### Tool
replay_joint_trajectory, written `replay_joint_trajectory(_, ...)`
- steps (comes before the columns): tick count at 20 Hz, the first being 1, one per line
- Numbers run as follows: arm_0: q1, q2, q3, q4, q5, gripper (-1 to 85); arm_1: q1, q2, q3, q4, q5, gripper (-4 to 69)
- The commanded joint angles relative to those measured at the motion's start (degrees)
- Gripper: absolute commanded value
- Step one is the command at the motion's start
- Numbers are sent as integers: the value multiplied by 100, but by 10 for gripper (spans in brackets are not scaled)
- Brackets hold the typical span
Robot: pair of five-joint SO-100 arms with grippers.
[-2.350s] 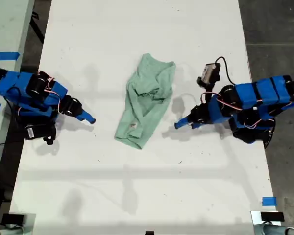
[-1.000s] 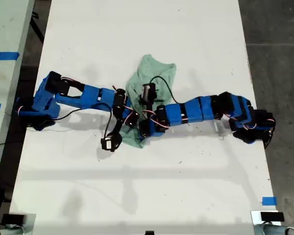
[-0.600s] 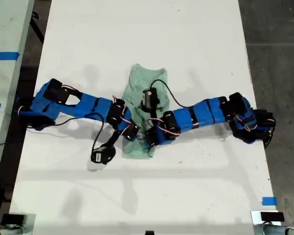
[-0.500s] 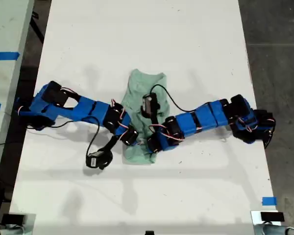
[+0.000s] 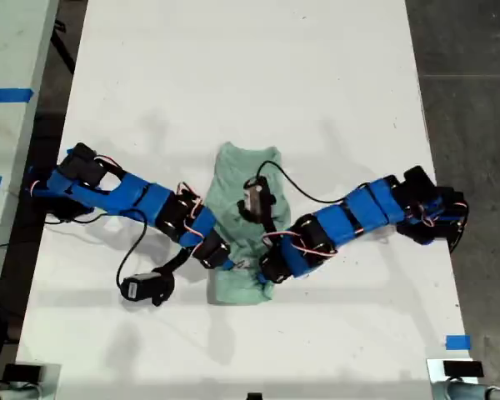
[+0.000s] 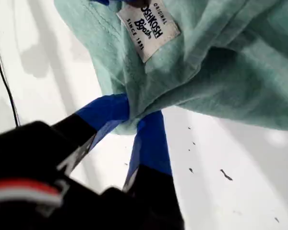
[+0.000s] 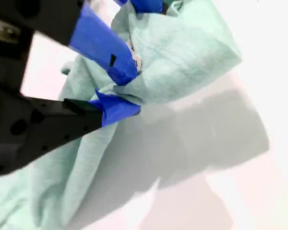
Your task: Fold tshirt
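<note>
Gripping the tshirt (image 6: 221, 62) edge: my first pincer (image 6: 137, 117) and second pincer (image 7: 127, 91), both clenched.

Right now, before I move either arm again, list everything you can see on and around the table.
tshirt: 1, pale mint green, bunched at the middle of the table
label: 1, white with dark print, sewn on the tshirt
table: 1, white, fills most of the exterior view
tape strip: 1, blue, on the table at the exterior view's lower right
arms: 2, blue with black joints, one reaching in from the exterior view's left, the other from its right
my first gripper: 1, blue-tipped jaws shut on the tshirt's edge
my second gripper: 1, blue-tipped jaws shut on a fold of the tshirt
</note>
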Motion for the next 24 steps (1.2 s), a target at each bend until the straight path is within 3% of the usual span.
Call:
replay_joint_trajectory(1, -1046, 1143, -299, 686, 870, 1, 905, 1274, -510, 536, -853, -18)
replay_joint_trajectory(4, -2417, 1608, -149, 1072, 1951, 1, 2092, 1995, 18, 703, -2004, -18)
replay_joint_trajectory(6, -3270, 1345, -70, 993, 2531, 1, 2795, 2039, 281, 606, -2804, -18)
replay_joint_trajectory(9, -4140, 492, -70, 589, 3059, 1, 3683, 2013, 1274, -272, -3665, -18)
replay_joint_trajectory(13, -4983, -984, -202, 141, 3067, 1, 4614, 1468, 2839, -1714, -3814, -15)
replay_joint_trajectory(14, -5115, -1248, -237, 53, 3067, 16, 4781, 1090, 2848, -1731, -3647, 82)
replay_joint_trajectory(16, -5317, -1389, -246, 132, 3006, 140, 4896, 598, 2777, -1687, -3445, 180)
replay_joint_trajectory(19, -5361, -457, -246, 782, 3032, 221, 4693, 940, 2479, -1063, -3349, 323)
replay_joint_trajectory(22, -5317, 1002, -158, 1397, 3006, 191, 4474, 1661, 1591, 457, -3190, 305)
replay_joint_trajectory(24, -5168, 1872, -70, 1907, 2953, 173, 4280, 2522, 1564, 1151, -3023, 278)
